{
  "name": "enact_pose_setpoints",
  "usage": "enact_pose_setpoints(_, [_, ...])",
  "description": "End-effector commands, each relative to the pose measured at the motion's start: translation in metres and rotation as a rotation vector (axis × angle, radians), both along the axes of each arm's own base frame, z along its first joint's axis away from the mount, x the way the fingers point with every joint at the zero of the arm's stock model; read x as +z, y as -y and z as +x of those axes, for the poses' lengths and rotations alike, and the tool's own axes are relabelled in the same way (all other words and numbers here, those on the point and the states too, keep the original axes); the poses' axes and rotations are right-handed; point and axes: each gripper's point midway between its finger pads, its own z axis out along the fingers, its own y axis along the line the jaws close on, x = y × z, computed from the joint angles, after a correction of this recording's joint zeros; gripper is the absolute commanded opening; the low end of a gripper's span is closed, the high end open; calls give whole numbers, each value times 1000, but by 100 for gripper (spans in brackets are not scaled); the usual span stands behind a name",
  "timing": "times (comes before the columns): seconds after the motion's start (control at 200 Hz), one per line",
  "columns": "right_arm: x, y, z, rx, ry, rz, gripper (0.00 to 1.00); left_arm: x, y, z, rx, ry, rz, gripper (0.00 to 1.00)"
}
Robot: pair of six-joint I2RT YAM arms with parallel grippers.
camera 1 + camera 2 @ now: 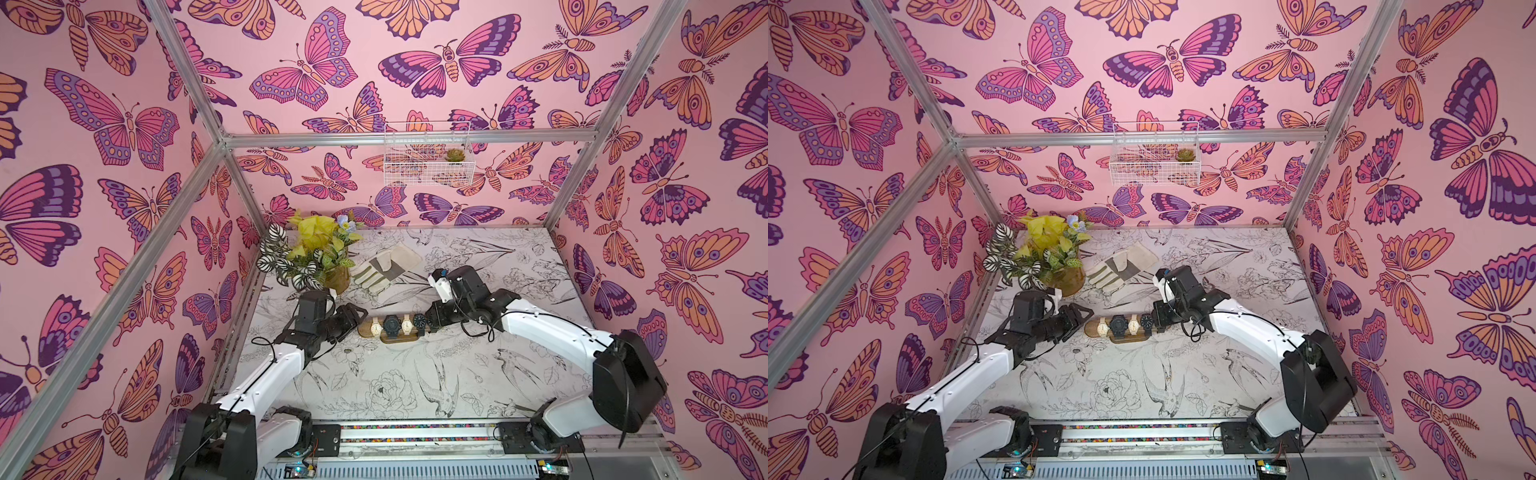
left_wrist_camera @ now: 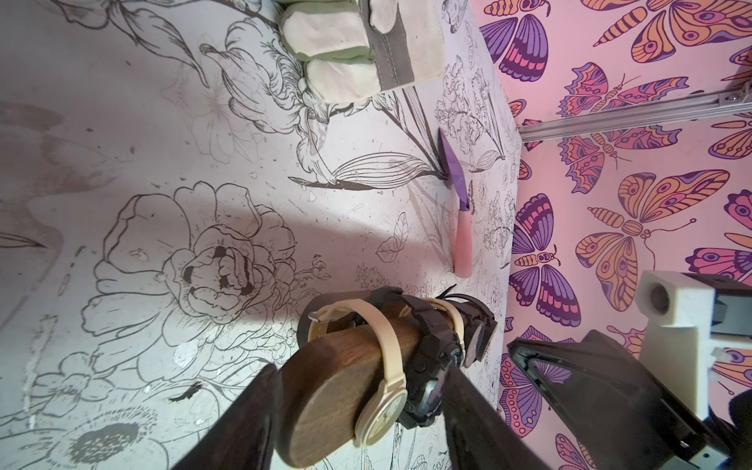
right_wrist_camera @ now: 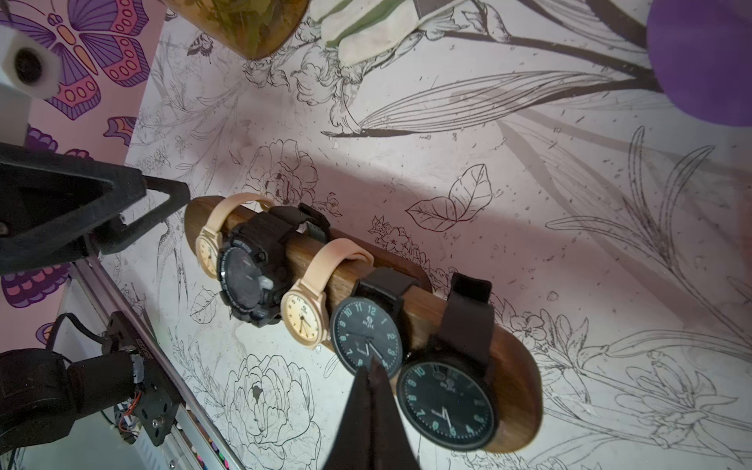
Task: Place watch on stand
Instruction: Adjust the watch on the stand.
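Stand [image 3: 519, 378] in the middle of the worktop [image 1: 415, 386], loaded with watches.
The watch [image 3: 445, 401], black with teal numerals, is strapped round the bar's right end, four other watches [image 3: 303, 315] in a row to its left. The right tool [image 3: 372, 366] is pinched together and empty, its tip by the black dials. The left tool [image 2: 360, 366] stands wide, its fingers flanking the stand's left end; whether they touch it I cannot tell.

Shows smooth grained brown wood in the stand [image 3: 519, 378]; matt rubbery strap on the beige watch [image 3: 303, 321]; glossy glass on the black watch [image 3: 445, 405]; cloth glove [image 1: 384, 266]; matt printed table [image 1: 415, 374].
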Motion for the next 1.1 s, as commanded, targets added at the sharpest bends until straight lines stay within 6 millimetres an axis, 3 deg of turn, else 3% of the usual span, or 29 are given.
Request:
enact_pose_setpoints(0.0, [3, -5, 0, 23, 9, 0, 5, 4, 0, 3, -7, 16, 18, 65])
enact_pose_setpoints(0.511, [-15, 3, 1, 16, -3, -65, 5, 3, 0, 2, -8, 15, 19, 65])
enact_pose_setpoints(1.092, [-7, 3, 2, 26, 20, -62, 5, 6, 1, 4, -10, 22, 15, 65])
